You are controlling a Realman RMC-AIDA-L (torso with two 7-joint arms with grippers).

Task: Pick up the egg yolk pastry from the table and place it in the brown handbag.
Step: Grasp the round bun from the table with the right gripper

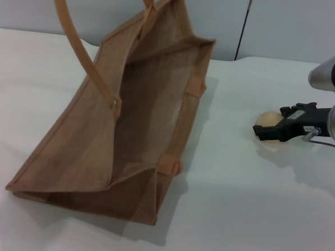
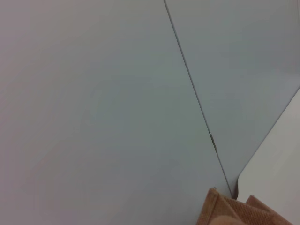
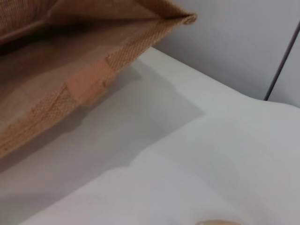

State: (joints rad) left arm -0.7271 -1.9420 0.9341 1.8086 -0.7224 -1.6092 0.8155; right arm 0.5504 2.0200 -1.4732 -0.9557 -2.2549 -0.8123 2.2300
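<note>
The egg yolk pastry [image 1: 267, 118], a small pale tan ball, lies on the white table [image 1: 236, 208] to the right of the brown handbag [image 1: 140, 118]. The handbag stands open, its mouth facing me, with one arched handle [image 1: 76, 42] rising out of the top of the view. My right gripper [image 1: 270, 121] reaches in from the right with its black fingers [image 1: 268, 132] open on either side of the pastry; I cannot tell if they touch it. A sliver of the pastry [image 3: 218, 222] shows in the right wrist view. My left gripper is out of view.
A grey wall with a dark vertical seam [image 1: 243, 28] stands behind the table. The bag's near wall and a handle tab [image 3: 89, 82] show in the right wrist view. The left wrist view shows the wall and a corner of the bag [image 2: 234, 213].
</note>
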